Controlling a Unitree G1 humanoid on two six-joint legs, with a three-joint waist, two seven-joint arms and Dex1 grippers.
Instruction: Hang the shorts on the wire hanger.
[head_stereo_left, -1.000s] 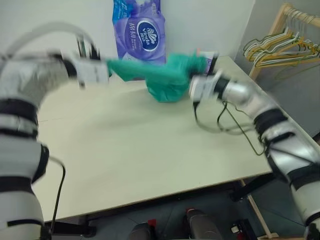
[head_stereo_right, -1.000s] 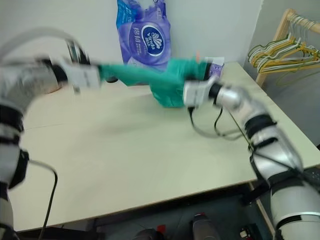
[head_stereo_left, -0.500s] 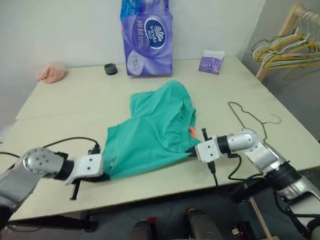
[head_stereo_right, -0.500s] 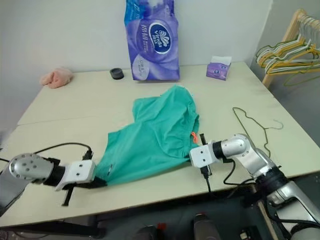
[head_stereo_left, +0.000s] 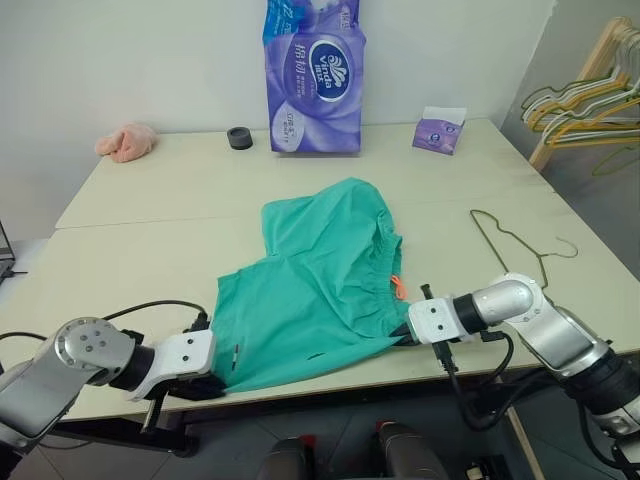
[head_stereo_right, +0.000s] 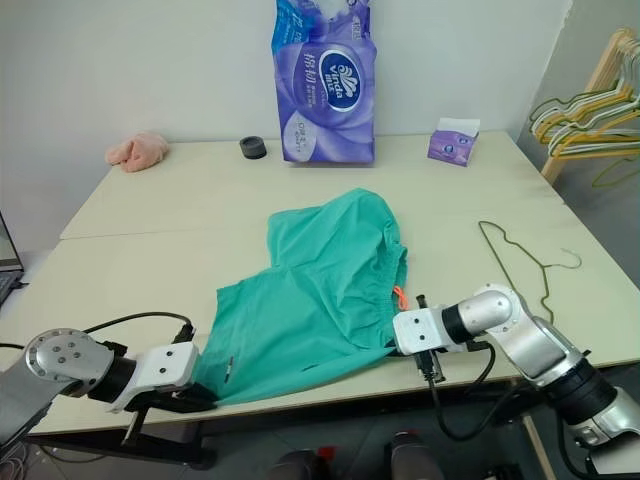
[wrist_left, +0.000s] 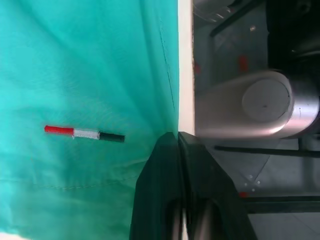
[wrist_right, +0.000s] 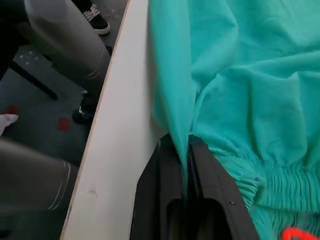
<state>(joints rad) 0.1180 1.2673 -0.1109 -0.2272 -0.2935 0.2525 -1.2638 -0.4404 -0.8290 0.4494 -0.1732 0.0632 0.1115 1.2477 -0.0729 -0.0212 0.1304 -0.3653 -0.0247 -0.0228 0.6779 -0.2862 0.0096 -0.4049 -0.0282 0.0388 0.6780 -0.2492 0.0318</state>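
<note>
Teal shorts (head_stereo_left: 320, 280) spread flat across the middle of the pale surface (head_stereo_left: 150, 200), one edge reaching its near edge. Left claw (head_stereo_left: 205, 385) at lower left, closed on a corner of the shorts. Right claw (head_stereo_left: 408, 333) right of centre, pinching a fold by the gathered waistband, just beside the orange drawstring tip (head_stereo_left: 397, 289). Wire hanger (head_stereo_left: 515, 240) lying flat on the right, well apart from the shorts.

Left wrist view: black fingers (wrist_left: 172, 165) pressed together on the cloth edge, a small red, white and black tag (wrist_left: 84, 133) stitched nearby. Right wrist view: cloth drawn between two fingers (wrist_right: 172, 165).

Head views add, at upper frame, a purple tissue pack (head_stereo_left: 312, 75), a small purple box (head_stereo_left: 440, 131), a black ring (head_stereo_left: 239, 137), a pink cloth (head_stereo_left: 126, 141), and hangers on a wooden rack (head_stereo_left: 585, 85).
</note>
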